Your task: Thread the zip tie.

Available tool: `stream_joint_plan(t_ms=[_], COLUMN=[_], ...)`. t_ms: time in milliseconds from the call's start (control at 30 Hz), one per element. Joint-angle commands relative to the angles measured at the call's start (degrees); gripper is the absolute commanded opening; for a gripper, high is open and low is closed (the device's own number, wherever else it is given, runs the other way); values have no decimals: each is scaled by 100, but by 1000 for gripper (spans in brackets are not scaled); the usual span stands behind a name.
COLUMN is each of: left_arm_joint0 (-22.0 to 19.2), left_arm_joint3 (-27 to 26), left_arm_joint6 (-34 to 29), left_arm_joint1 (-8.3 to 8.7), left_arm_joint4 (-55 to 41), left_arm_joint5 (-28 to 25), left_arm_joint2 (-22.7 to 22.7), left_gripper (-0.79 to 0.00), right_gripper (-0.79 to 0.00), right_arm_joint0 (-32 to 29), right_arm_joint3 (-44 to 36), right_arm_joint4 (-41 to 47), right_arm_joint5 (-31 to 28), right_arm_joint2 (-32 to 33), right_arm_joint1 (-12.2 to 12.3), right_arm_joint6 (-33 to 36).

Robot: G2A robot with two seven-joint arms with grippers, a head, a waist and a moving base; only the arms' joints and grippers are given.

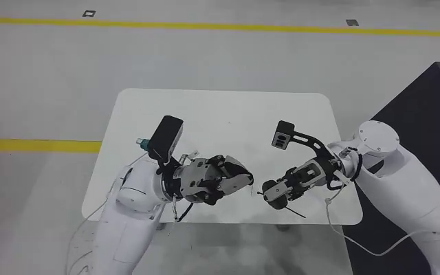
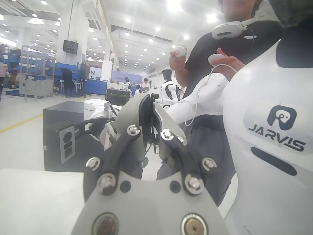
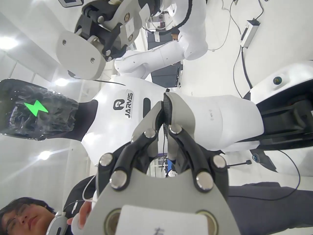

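Observation:
My left gripper point(image 1: 245, 181) and right gripper point(image 1: 265, 194) face each other a small gap apart, above the near part of the white table point(image 1: 227, 110). Both are shut. A thin black zip tie strip point(image 3: 163, 145) runs between the fingers of my right gripper point(image 3: 164, 100), and its tail point(image 1: 297, 212) trails back toward the table's front edge. My left gripper point(image 2: 149, 101) pinches a thin black strand point(image 2: 154, 135). From the right wrist view, a black strip point(image 3: 107, 81) pokes out of the left gripper point(image 3: 73, 73). I cannot tell whether the two strips join.
A black cabinet point(image 1: 419, 103) stands just off the table's right side. A person with hand controllers point(image 2: 215, 58) stands behind the robot. The far half of the table is bare. Yellow floor lines point(image 1: 206, 26) run beyond the table.

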Motion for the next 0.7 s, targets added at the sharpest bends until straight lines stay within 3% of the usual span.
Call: stream_joint_plan(t_ms=[0, 367, 667], left_arm_joint0=[-1, -16, -70], left_arm_joint3=[-4, -113, -35], left_arm_joint6=[-15, 80, 118], left_arm_joint1=[0, 51, 150], left_arm_joint4=[-6, 238, 218], left_arm_joint5=[0, 0, 0], left_arm_joint2=[7, 192, 266], left_gripper=[-785, -785, -785], right_gripper=[-785, -785, -785], right_arm_joint0=[0, -98, -210], right_arm_joint3=[1, -600, -574], right_arm_joint4=[8, -326, -47], right_arm_joint5=[-1, -276, -298], right_arm_joint2=[1, -50, 163], right_arm_joint1=[0, -44, -43], right_arm_joint6=[12, -56, 134])
